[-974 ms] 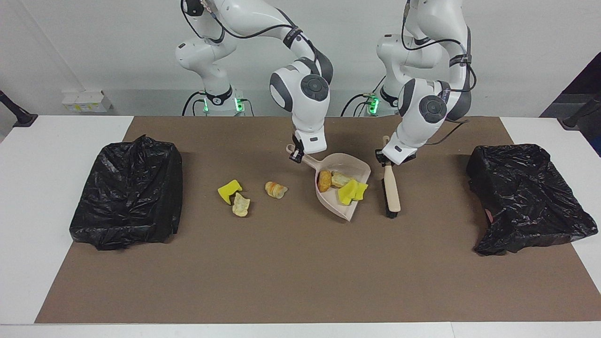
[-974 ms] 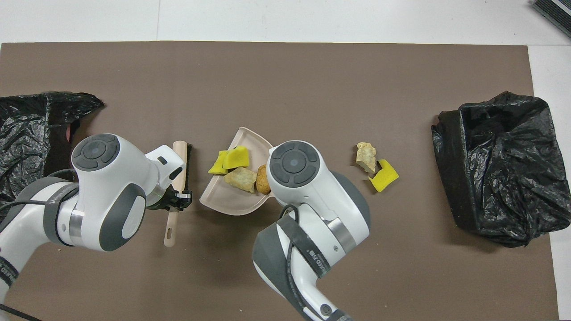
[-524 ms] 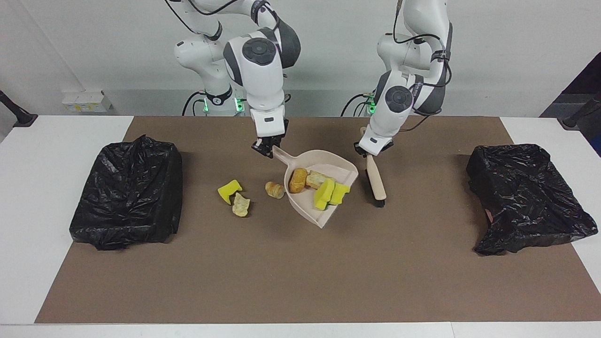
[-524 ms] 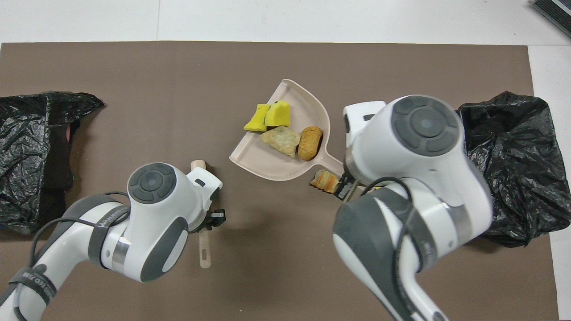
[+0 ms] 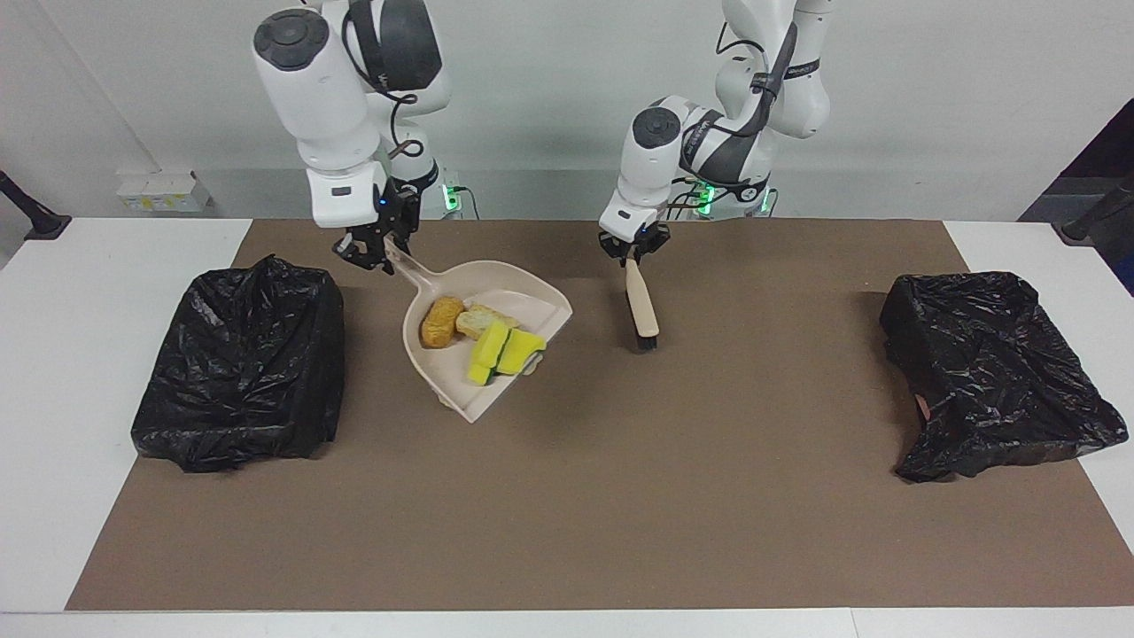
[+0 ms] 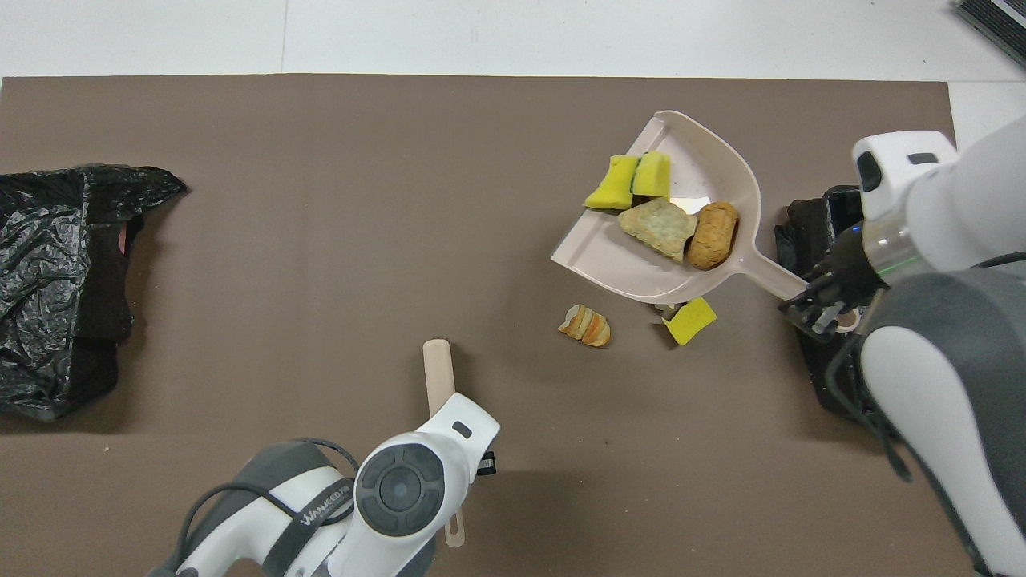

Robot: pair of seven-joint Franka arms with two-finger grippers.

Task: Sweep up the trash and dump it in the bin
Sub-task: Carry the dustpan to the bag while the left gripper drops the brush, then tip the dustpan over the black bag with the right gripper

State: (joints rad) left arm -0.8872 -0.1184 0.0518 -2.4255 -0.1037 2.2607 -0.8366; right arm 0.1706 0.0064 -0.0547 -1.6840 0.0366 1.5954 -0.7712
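Observation:
My right gripper [image 5: 372, 250] [image 6: 826, 298] is shut on the handle of the beige dustpan [image 5: 443, 377] [image 6: 609, 258]. It holds the pan raised over the mat, beside the black-bagged bin [image 5: 239, 363] at the right arm's end. In the pan lie two yellow wedges [image 5: 505, 350] [image 6: 629, 178], a tan lump [image 5: 483, 319] [image 6: 657, 228] and an orange-brown lump [image 5: 440, 321] [image 6: 712, 235]. On the mat, a striped bread lump [image 6: 585, 325] and a yellow wedge [image 6: 689, 320] lie under the pan's edge; the pan hides them in the facing view. My left gripper [image 5: 633, 250] is shut on the brush [image 5: 640, 306] [image 6: 438, 377], bristle end down.
A second black-bagged bin [image 5: 992, 372] [image 6: 64, 280] stands at the left arm's end of the brown mat [image 5: 620, 496]. In the overhead view the right arm covers most of the bin [image 6: 801, 228] at its end.
My right gripper has lifted the loaded dustpan and carried it toward the bin at the right arm's end. My left gripper has drawn the brush back toward the robots.

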